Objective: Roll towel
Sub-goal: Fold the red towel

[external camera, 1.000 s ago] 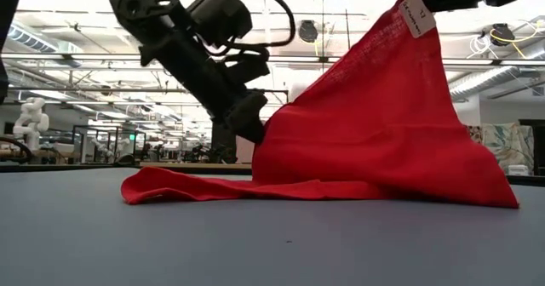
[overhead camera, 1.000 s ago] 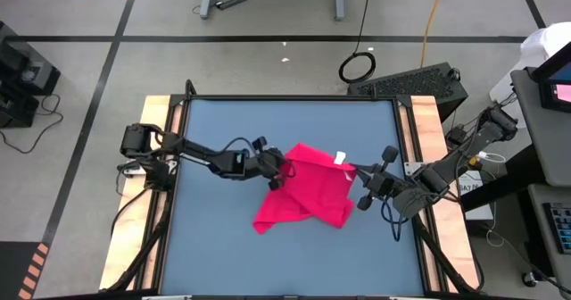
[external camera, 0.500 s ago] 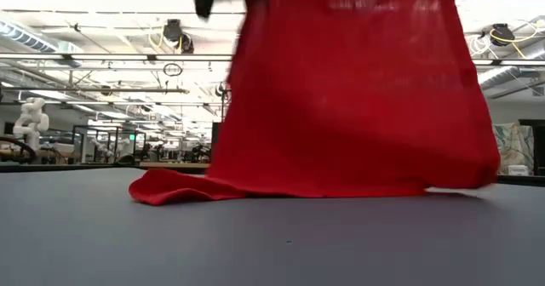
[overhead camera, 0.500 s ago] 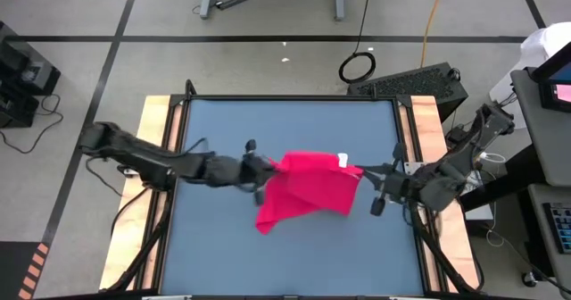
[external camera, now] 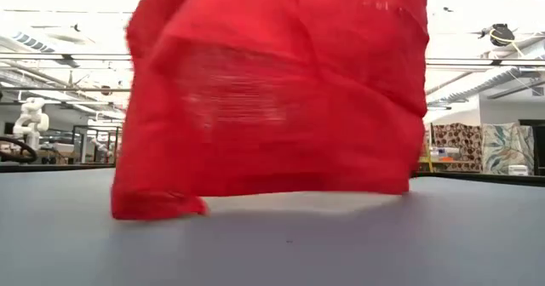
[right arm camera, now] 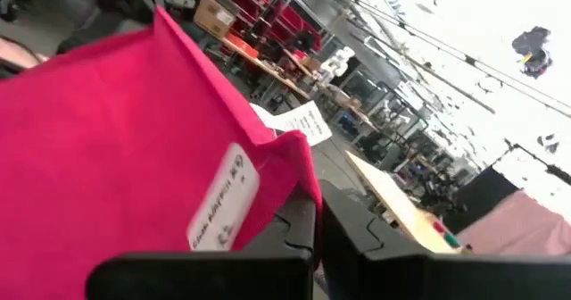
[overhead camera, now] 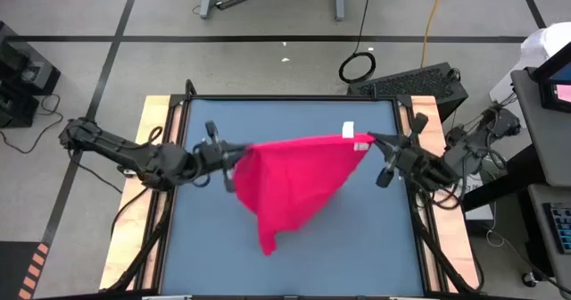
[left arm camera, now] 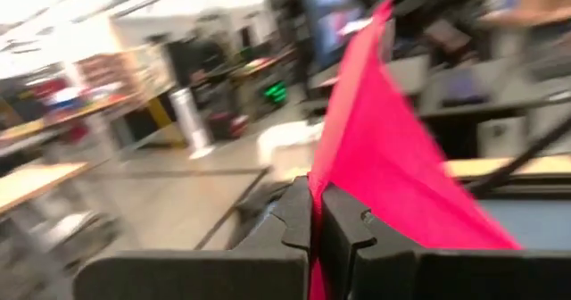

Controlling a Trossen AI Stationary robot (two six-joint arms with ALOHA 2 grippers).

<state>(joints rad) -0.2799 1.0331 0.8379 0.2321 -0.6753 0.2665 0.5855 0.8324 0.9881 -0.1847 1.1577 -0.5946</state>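
Both hands pinching towel corners, towel lifted over table.
Left hand and right hand each clamped on an upper corner of the towel; it hangs stretched between them, lowest tip touching the table, white tag near right hand.

Low view's top edge crops the towel.

Dark jointed arms, black cables
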